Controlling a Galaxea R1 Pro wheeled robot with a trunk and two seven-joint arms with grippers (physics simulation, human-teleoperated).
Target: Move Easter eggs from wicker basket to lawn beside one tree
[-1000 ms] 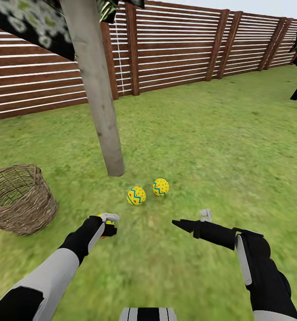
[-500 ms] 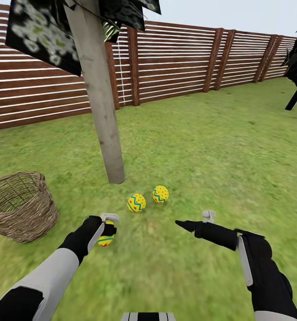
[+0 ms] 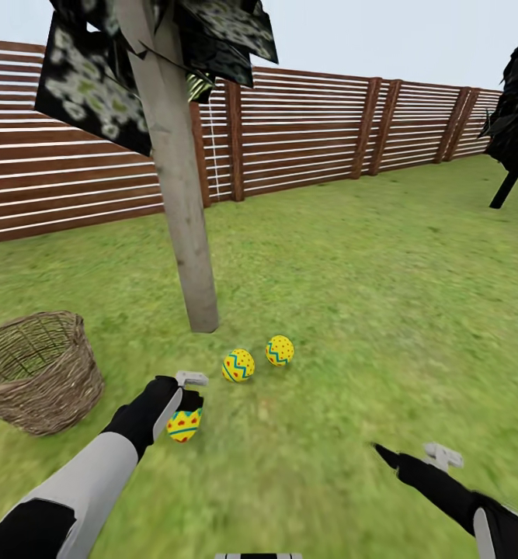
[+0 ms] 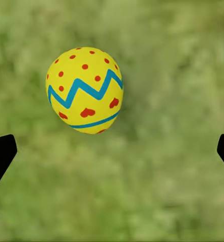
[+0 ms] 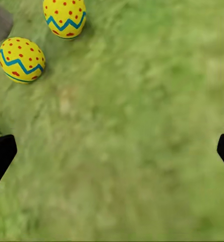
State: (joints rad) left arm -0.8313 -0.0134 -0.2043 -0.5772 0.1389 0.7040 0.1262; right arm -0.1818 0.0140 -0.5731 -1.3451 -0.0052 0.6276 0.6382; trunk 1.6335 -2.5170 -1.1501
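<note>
Left end effector [image 3: 187,397] hangs wide open, its third egg [image 3: 184,425] just below, near the tree [image 3: 182,233]; it has landed and lies still on the lawn [image 3: 352,295].

1. You get bright, even daylight under a pale grey sky, with no glare.
2. Faint soft shadows sit under the yellow zigzag-banded eggs [image 3: 238,365].
3. The short green grass lawn [image 3: 383,310] smears near the head view's lower edge.
4. In your left wrist view, grass behind the egg is blurred.
</note>
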